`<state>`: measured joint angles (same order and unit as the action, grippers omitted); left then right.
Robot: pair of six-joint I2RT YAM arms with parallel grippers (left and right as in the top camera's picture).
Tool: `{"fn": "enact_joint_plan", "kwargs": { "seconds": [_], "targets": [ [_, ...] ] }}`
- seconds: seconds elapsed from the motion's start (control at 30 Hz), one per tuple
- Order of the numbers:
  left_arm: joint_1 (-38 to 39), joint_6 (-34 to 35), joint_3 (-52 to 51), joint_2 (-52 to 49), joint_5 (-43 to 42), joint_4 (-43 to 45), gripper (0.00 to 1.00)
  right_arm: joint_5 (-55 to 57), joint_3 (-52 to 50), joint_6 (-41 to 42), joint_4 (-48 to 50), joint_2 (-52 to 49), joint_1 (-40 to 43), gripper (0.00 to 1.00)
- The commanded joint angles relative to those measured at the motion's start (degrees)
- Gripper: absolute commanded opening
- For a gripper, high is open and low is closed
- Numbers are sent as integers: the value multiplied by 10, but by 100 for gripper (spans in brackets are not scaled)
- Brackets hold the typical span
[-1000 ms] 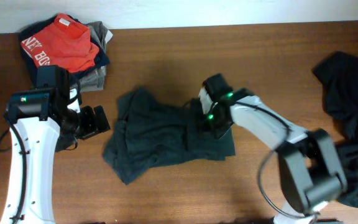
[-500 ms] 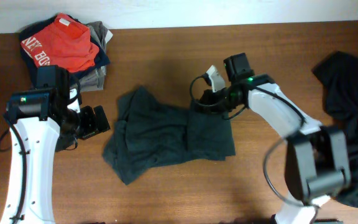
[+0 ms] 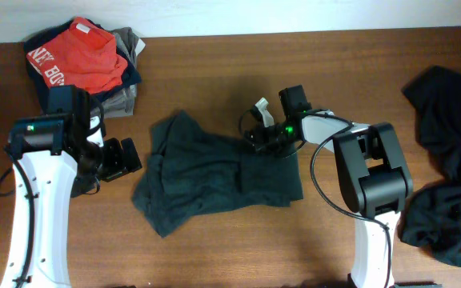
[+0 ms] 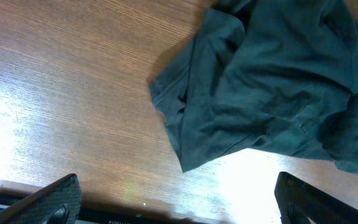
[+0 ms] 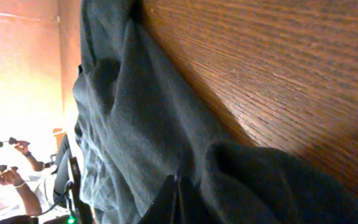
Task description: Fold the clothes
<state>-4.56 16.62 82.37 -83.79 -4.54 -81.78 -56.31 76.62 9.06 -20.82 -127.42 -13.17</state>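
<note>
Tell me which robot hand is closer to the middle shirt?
Right. The right gripper is at the top right corner of the middle shirt; the left gripper sits off its left side.

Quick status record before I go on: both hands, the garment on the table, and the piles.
left hand: open, empty, beside the garment's left edge
right hand: at the garment's upper right corner; grip cannot be told
grey-green garment: crumpled mid-table, not yet folded
stack: far left corner, red garment on top
black garments: heaped at the right edge
</note>
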Motion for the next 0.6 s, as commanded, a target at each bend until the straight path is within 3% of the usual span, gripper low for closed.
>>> {"fn": "enact_joint_plan", "kwargs": {
  "seconds": [0.0,0.33,0.47,0.57],
  "targets": [
    [3,-9,-14,2,-2,1,99,-5,16,2,-27,17,26,4],
    [3,-9,-58,2,-3,34,99,-77,38,-97,-210,210,71,4],
    [3,-9,-65,2,-3,43,99,-73,37,-203,-339,229,55,4],
    [3,-9,-65,2,-9,46,99,-49,12,-236,-362,219,30,4]
  ]
}}
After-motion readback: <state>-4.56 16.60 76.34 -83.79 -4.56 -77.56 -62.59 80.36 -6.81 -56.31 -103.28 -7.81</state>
